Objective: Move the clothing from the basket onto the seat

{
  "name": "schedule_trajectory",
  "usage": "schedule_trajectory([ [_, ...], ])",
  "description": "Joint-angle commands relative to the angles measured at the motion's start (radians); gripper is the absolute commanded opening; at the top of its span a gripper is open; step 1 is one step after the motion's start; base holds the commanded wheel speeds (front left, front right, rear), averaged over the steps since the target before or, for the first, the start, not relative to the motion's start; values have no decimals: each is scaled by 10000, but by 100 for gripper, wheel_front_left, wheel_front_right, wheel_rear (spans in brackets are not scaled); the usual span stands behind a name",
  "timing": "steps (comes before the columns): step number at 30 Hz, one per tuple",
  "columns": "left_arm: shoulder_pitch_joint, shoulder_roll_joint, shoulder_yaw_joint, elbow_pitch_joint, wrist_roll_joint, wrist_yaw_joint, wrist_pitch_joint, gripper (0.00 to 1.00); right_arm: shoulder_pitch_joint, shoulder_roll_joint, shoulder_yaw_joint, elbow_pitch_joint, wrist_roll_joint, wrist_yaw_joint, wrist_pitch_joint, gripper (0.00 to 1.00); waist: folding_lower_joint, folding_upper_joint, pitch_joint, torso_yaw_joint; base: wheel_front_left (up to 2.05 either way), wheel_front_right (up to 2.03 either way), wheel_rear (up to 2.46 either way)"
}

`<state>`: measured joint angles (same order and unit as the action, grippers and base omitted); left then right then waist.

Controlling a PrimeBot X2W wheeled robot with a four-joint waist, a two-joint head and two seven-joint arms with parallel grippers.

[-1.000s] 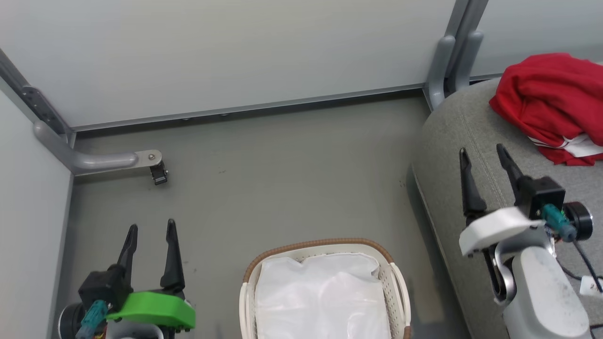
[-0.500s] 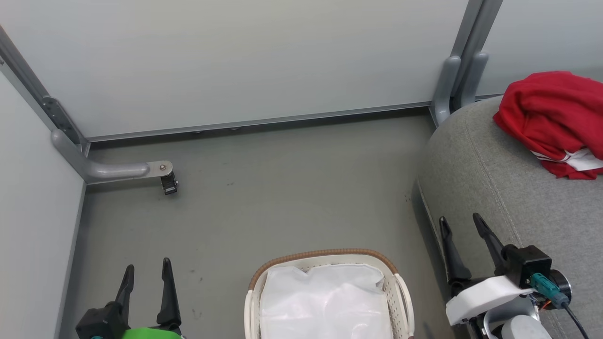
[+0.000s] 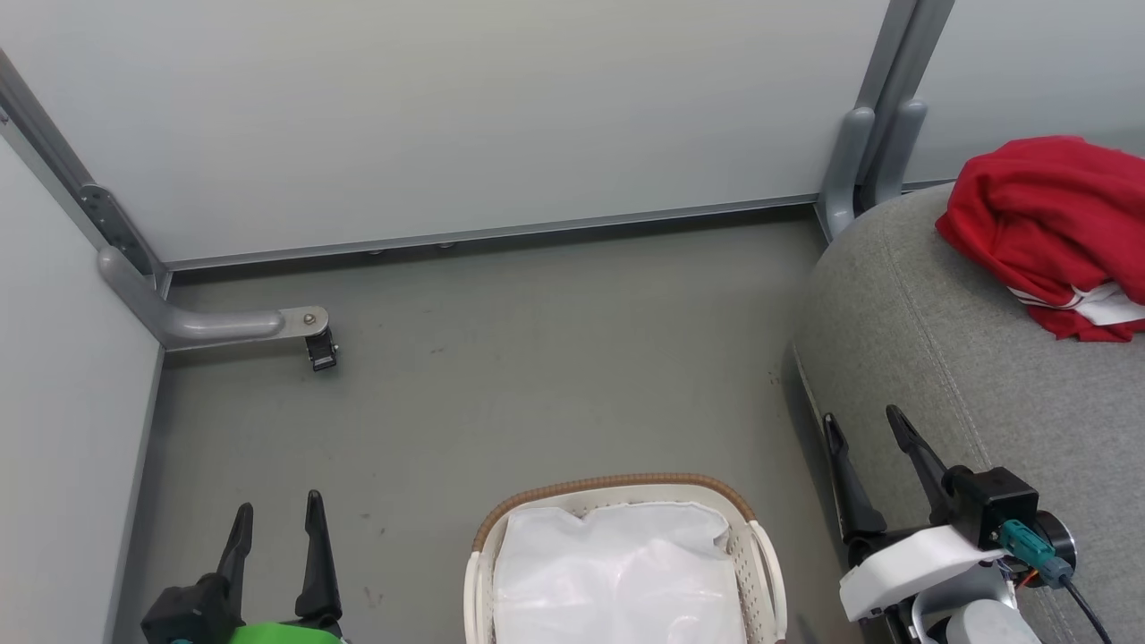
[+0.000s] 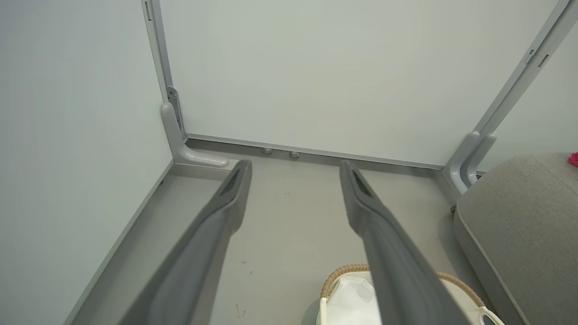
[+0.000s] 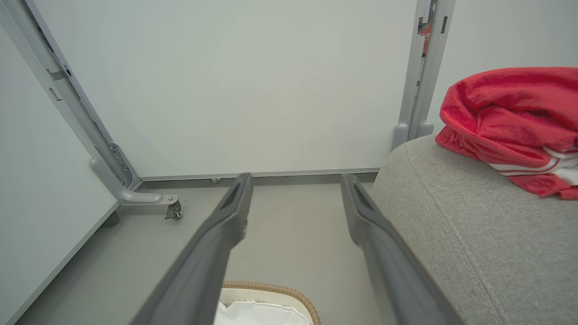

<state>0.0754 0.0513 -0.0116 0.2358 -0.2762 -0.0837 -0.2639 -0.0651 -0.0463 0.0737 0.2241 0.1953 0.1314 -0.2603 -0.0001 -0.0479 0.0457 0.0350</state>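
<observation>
Clothing: we count one heap of red clothing [image 3: 1047, 215] with white stripes. It lies on the seat, at the far right. We cannot tell how many garments are in it.
Basket: we count one basket [image 3: 617, 486], standing on the floor [image 3: 537, 358] at the bottom of the head view, between our two arms.
Sheet: one white sheet [image 3: 617, 572] lies inside the basket.
Seat: one grey seat [image 3: 939, 358], just to the right of the basket.
Grippers: we have two. The left gripper [image 3: 278, 503] is low on the left above the floor. The right gripper [image 3: 863, 417] is low on the right, by the seat's rounded edge.
Jaws: both pairs stand wide apart and hold nothing.
Change over half a second: the right gripper sits slightly further left. The left gripper, basket, sheet and clothing look the same.
Change over a full second: the whole picture has shifted, so our head camera has moved.
</observation>
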Motion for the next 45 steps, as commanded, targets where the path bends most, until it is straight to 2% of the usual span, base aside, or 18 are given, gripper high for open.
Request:
schedule_trajectory([
  [1, 83, -6, 23, 39, 21, -29, -7, 100, 156, -37, -1, -30, 36, -14, -31, 100, 1, 0, -1, 5, 0, 0, 0],
  [4, 76, -8, -4, 51, -122, -39, -7, 100, 156, -37, 21, -6, 50, -14, -31, 100, 1, 0, -7, 4, 0, 0, 0],
  [5, -1, -4, -15, 15, -152, -19, 0, 0, 0, 0, 21, 4, 6, 0, 0, 0, 1, 0, -6, 3, 0, 0, 0],
  [9, 3, -42, -31, 351, -211, -27, 2, 0, 92, 31, 36, 307, 6, 0, 15, 0, 1, 0, -7, 3, 0, 0, 0],
  [16, -285, -38, 154, 371, -1421, -10, 409, 0, 0, -5, -114, 319, 1370, -1, 339, 0, 1, 17, -29, -16, 0, 0, 0],
  [22, -420, -35, 235, 239, -2420, 54, 674, 0, -109, -48, -221, 372, 2476, -1, 591, 0, 1, 1, -12, -33, 0, 0, 0],
  [45, -918, -22, 545, -103, -5699, 227, 1584, 0, -413, -233, -507, 460, 6171, -4, 1369, 0, 1, 0, -9, -99, 0, 0, 0],
])
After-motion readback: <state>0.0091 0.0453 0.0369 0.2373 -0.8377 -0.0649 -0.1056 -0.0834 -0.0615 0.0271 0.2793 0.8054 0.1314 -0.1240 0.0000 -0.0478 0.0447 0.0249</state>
